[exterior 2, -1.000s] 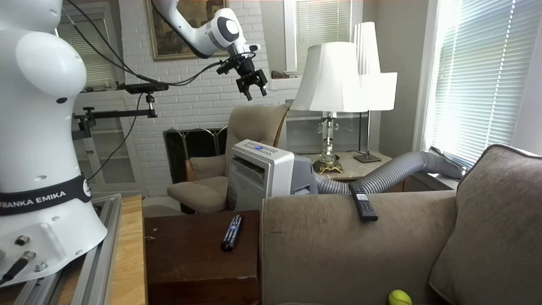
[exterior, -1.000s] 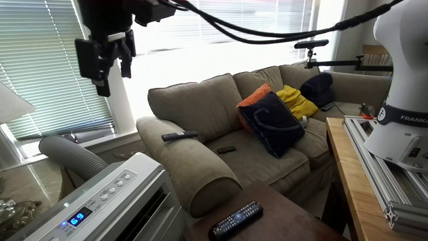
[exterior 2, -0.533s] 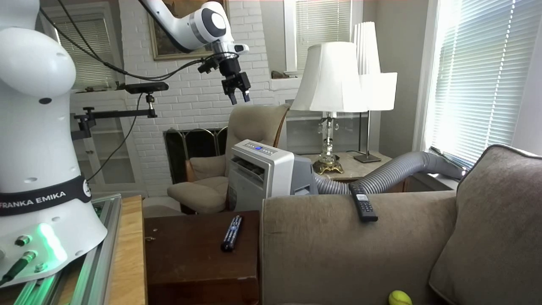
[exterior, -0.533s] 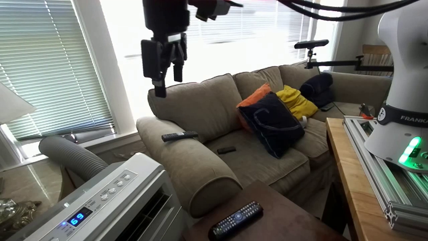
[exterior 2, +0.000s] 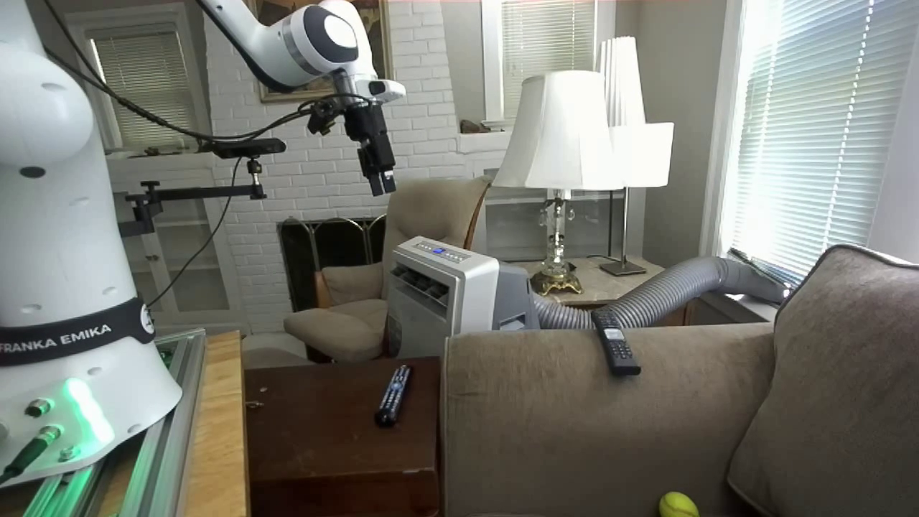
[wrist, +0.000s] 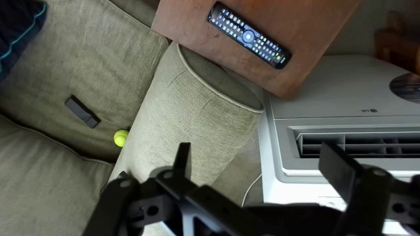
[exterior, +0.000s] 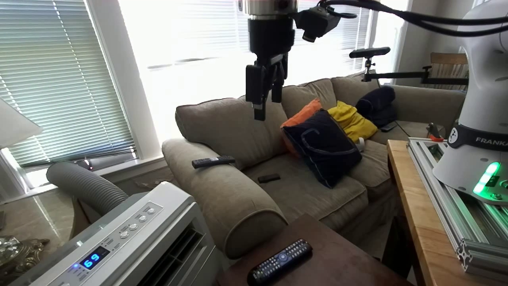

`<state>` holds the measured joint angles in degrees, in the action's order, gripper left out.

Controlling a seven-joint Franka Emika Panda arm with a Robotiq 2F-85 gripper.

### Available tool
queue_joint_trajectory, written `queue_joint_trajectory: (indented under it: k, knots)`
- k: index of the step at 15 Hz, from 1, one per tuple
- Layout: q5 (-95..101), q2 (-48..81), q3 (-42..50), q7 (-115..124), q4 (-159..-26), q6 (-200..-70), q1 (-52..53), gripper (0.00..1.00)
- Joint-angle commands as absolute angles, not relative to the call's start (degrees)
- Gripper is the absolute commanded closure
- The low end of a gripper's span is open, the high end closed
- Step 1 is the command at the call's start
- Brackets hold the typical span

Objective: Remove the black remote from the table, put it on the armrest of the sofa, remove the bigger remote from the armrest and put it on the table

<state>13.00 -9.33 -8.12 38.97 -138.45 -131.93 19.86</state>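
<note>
The bigger remote (exterior: 280, 261) lies on the dark table (exterior: 337, 258); it also shows in the wrist view (wrist: 249, 34). A small plain black remote (exterior: 268, 178) lies on the seat of the grey-tan sofa (exterior: 238, 127), and also shows in the wrist view (wrist: 82, 111). Another dark handset with keys (exterior 2: 616, 343) lies across the sofa's armrest (exterior 2: 531, 388); in the wrist view it is mostly hidden behind a finger. My gripper (exterior: 268, 108) hangs in the air, well above the armrest and table, pointing down. In the wrist view the fingers (wrist: 256, 147) are wide apart with nothing between them.
A white air conditioner (wrist: 334, 88) stands against the armrest and table, its grey hose (exterior 2: 646, 287) running to the window. A tennis ball (wrist: 121, 138) lies beside the armrest. Cushions (exterior: 323, 147) lie on the sofa. A wooden bench (exterior: 416, 206) carries the arm's base.
My gripper has moved rightward in one exterior view and leftward and lower in another, closer to the arm's base. The base light has turned green. The remotes have not moved.
</note>
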Motion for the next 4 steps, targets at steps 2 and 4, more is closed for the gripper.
queue_joint_trajectory:
  k: [2,4]
  knots:
    - [12.3,-8.9,-11.9,38.4,-137.8,-131.9,16.5,0.00]
    - [12.3,-8.6,-12.0,38.4,-137.6,-131.9,16.6,0.00]
